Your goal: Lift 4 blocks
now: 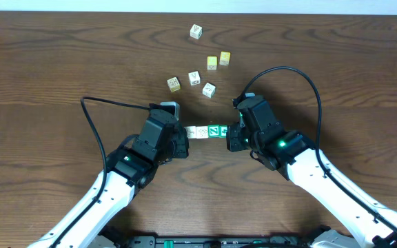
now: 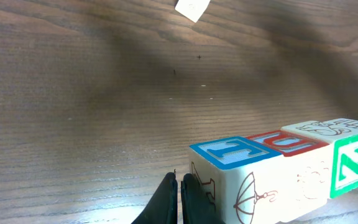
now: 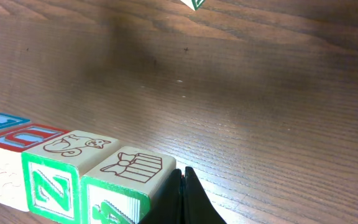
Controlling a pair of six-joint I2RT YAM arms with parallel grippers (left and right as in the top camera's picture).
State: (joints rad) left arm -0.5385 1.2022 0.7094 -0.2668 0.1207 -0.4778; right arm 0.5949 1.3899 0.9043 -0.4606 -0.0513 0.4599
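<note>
The 4 blocks (image 1: 207, 131) lie end to end in a short row above the table's middle. From the left wrist view the row starts with a blue-edged block (image 2: 235, 152), then a red-edged one (image 2: 284, 143), then a green "N" block (image 2: 351, 165). The right wrist view shows the other end: a green block with a gift drawing on top (image 3: 132, 168) beside the "N" block (image 3: 45, 186). My left gripper (image 2: 180, 199) is shut, its tips against the blue-edged end. My right gripper (image 3: 182, 193) is shut against the green end. The row is off the table.
Several loose cubes lie behind the row: two yellow ones (image 1: 218, 60), a white one (image 1: 196, 31) farther back, and three pale ones (image 1: 194, 78) nearer. Black cables (image 1: 302, 76) arc over both arms.
</note>
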